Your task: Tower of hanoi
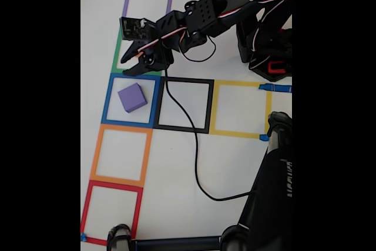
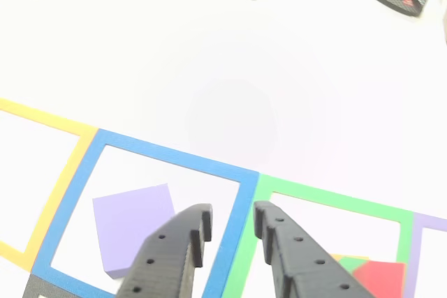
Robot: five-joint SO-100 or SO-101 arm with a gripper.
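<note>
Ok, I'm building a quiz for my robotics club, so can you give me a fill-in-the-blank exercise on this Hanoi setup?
1. The purple cube sits inside the ____ tape square.
2. In the fixed view, the black tape square lies between the blue tape square and the ____ one.
3. In the other view, the gripper holds ____ between its fingers.
4. In the other view, the red cube lies inside the ____ tape square.

Missing words: blue; yellow; nothing; green
</note>
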